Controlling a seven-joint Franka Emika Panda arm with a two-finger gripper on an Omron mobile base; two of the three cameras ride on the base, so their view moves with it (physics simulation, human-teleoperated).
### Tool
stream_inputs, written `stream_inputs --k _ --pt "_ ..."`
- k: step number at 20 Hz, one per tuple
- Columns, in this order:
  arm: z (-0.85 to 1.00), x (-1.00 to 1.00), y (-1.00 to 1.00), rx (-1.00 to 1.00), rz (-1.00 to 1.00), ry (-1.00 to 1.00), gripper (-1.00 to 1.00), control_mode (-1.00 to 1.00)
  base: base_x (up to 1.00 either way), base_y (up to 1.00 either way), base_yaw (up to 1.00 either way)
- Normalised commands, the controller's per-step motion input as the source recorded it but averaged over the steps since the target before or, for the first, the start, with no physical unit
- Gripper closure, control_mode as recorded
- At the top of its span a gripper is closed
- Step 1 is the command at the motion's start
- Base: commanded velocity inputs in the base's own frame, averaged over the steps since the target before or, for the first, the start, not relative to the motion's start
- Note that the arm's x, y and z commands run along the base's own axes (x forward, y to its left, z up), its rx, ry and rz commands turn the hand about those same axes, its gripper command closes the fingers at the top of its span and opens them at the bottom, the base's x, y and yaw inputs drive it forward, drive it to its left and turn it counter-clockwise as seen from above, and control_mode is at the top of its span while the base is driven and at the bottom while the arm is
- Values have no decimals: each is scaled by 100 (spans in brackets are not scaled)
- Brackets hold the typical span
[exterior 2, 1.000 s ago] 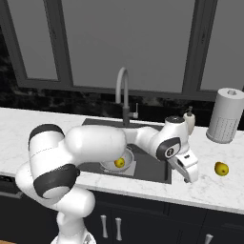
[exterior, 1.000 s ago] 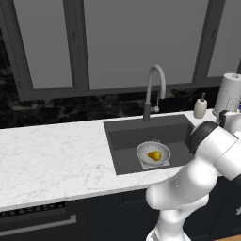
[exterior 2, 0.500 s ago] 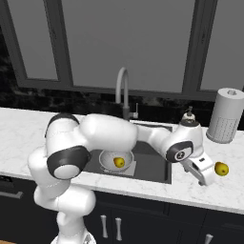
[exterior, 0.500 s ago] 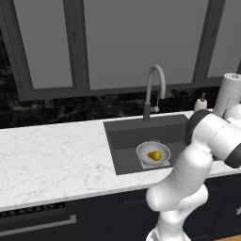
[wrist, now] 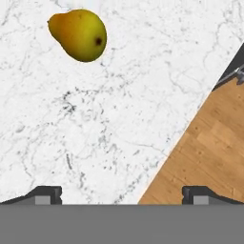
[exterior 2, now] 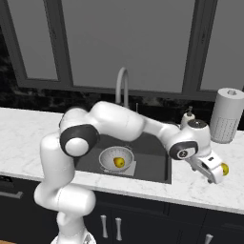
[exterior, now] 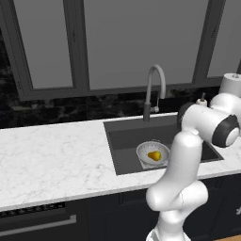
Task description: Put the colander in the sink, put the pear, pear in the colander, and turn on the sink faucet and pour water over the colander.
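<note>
Reaching for the second pear on the bench right of the sink.

Spread wide and empty, the fingers (exterior 2: 215, 173) hover over the marble bench (wrist: 95, 124) near its front edge, with the loose pear (wrist: 78, 34) lying ahead of them, untouched. The colander (exterior 2: 116, 159) already sits in the sink (exterior 2: 152, 157) holding one pear (exterior 2: 119, 162); the faucet (exterior 2: 122, 86) looks dry. Next, I judge, the hand must shift forward over the fruit, descend and pinch it.

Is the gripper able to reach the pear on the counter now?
Probably yes. The open gripper hovers just beside the pear, which lies alone on bare counter with nothing between them.
</note>
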Motion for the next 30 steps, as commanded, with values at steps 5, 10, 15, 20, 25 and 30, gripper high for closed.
stream_inputs --k 5,10,15,20,25,30 --pt "0 15 -30 0 7 -3 -100 -100 0 0 0" --pt "0 18 -25 0 5 -3 -100 -100 0 0 0" --pt "-3 29 -7 0 7 0 -100 -100 0 0 0" --pt "-13 33 0 -1 9 0 -100 -100 0 0 0" --pt "-25 28 -5 -1 8 0 -100 -100 0 0 0" --pt "-25 20 -18 0 7 0 -100 -100 0 0 0"
